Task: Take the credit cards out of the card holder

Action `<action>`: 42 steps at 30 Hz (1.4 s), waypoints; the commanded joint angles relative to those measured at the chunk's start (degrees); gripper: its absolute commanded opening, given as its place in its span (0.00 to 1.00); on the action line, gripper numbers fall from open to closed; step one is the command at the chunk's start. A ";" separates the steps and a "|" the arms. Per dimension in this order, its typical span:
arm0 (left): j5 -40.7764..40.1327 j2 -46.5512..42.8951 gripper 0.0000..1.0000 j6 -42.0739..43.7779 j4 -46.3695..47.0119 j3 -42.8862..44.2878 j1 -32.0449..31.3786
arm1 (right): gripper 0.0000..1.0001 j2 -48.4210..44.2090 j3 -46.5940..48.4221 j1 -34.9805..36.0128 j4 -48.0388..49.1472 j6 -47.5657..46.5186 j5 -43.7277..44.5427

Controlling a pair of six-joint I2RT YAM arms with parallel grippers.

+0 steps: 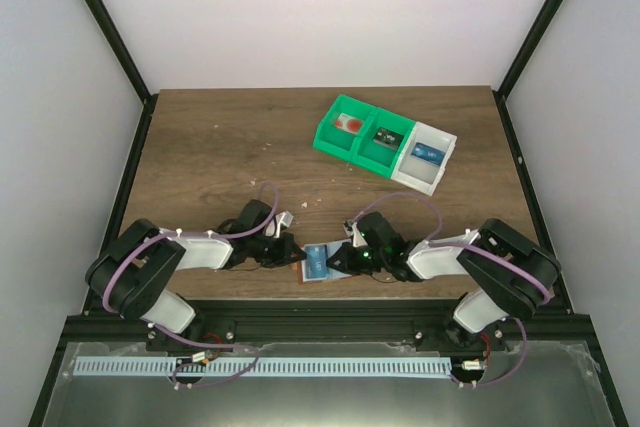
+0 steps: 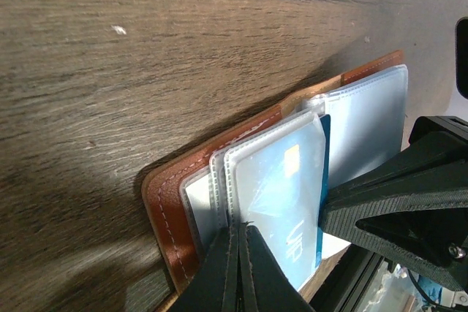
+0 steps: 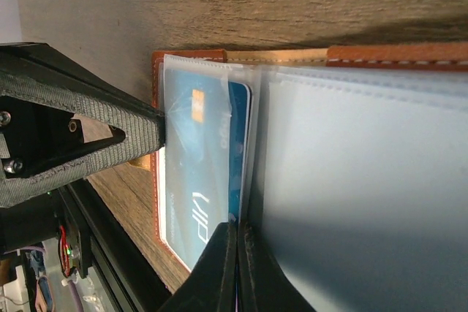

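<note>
The reddish-brown card holder (image 1: 316,265) lies open near the table's front edge, between both grippers. Its clear sleeves fan out over the leather cover (image 2: 164,202). A blue credit card (image 2: 281,195) with a gold chip sits in the front sleeve, and its dark blue edge (image 3: 238,144) sticks out past the plastic. My left gripper (image 2: 242,228) is shut on the lower rim of that sleeve. My right gripper (image 3: 237,226) comes from the opposite side and is shut on the card's exposed edge. Each gripper also shows in the other's wrist view, the right gripper (image 2: 327,213) and the left gripper (image 3: 158,134).
A green tray (image 1: 340,143) joined to a white tray (image 1: 418,178) stands at the back right; a red item (image 1: 349,124), a dark card (image 1: 387,137) and a blue card (image 1: 428,154) lie in the compartments. The black frame rail (image 1: 320,322) runs just in front of the holder's near edge.
</note>
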 commanded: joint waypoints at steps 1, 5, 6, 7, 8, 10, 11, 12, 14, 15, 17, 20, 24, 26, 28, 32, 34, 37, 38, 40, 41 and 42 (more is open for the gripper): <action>-2.31 0.86 0.00 2.09 -0.93 -0.43 -0.24 | 0.00 -1.58 -0.83 -0.11 -0.23 0.47 0.36; -3.54 0.95 0.00 3.78 -2.72 0.04 -0.23 | 0.01 -2.67 -2.20 -0.20 0.29 0.49 -0.74; -3.78 0.85 0.00 4.09 -3.16 0.15 -0.18 | 0.01 -3.21 -2.48 -0.24 0.11 0.51 -0.63; -4.03 0.76 0.00 4.26 -3.43 0.30 -0.23 | 0.01 -3.59 -2.82 -0.35 -0.06 0.48 -0.36; -4.18 0.67 0.00 4.38 -3.70 0.32 -0.22 | 0.01 -3.86 -3.14 -0.49 -0.24 0.43 -0.29; -4.22 0.63 0.00 4.57 -4.02 0.56 -0.25 | 0.01 -4.17 -3.36 -0.84 -0.73 0.14 -0.52; -4.19 0.65 0.00 4.57 -4.00 0.50 -0.25 | 0.00 -4.46 -3.36 -0.94 -1.32 -0.07 -0.62; -4.17 0.63 0.00 4.60 -4.04 0.44 -0.22 | 0.01 -4.86 -3.43 -1.06 -1.71 -0.17 -0.65; -4.21 0.76 0.00 4.72 -4.04 0.48 -0.19 | 0.02 -5.86 -3.84 -1.35 -2.42 -0.31 -0.23; -4.20 0.92 0.00 4.73 -4.09 0.49 -0.18 | 0.02 -6.34 -4.07 -1.48 -2.68 -0.42 -0.03; -4.11 1.14 0.00 4.69 -4.00 0.53 -0.22 | 0.02 -7.15 -4.28 -1.80 -3.31 -0.76 0.16; -4.12 1.24 0.00 4.68 -3.99 0.75 -0.25 | 0.01 -8.14 -4.57 -2.33 -4.65 -1.20 0.34; -4.18 1.32 0.00 4.57 -3.96 0.88 -0.25 | 0.00 -10.45 -5.09 -3.15 -6.65 -1.27 1.03; -4.10 1.49 0.00 4.47 -3.83 0.97 -0.18 | 0.00 -11.88 -5.08 -3.51 -8.10 -1.63 1.70; -3.90 1.59 0.00 4.42 -3.65 1.10 -0.19 | 0.01 -13.66 -4.89 -3.68 -10.09 -1.94 2.76; -3.85 1.35 0.00 4.25 -3.52 1.11 -0.21 | 0.00 -17.65 -4.17 -3.72 -14.89 -2.81 5.28; -3.64 1.25 0.00 3.96 -3.41 1.16 -0.20 | 0.01 -19.94 -3.83 -3.74 -17.23 -3.33 6.41; -2.88 0.75 0.00 3.26 -2.93 1.31 -0.21 | 0.01 -23.03 -2.95 -3.77 -20.84 -4.64 8.28; -2.64 0.35 0.00 3.00 -2.90 1.49 -0.22 | 0.00 -23.82 -2.68 -3.78 -22.11 -4.98 9.06; -2.20 -0.52 0.03 2.55 -3.03 1.91 -0.19 | 0.00 -25.72 -2.31 -3.80 -23.69 -5.63 10.27; -1.89 -1.00 0.05 2.22 -3.14 2.23 -0.18 | 0.01 -26.43 -2.08 -3.80 -24.42 -5.97 10.59; -1.59 -1.49 0.06 2.03 -3.33 2.56 -0.24 | 0.00 -27.22 -1.78 -3.77 -25.26 -6.18 10.85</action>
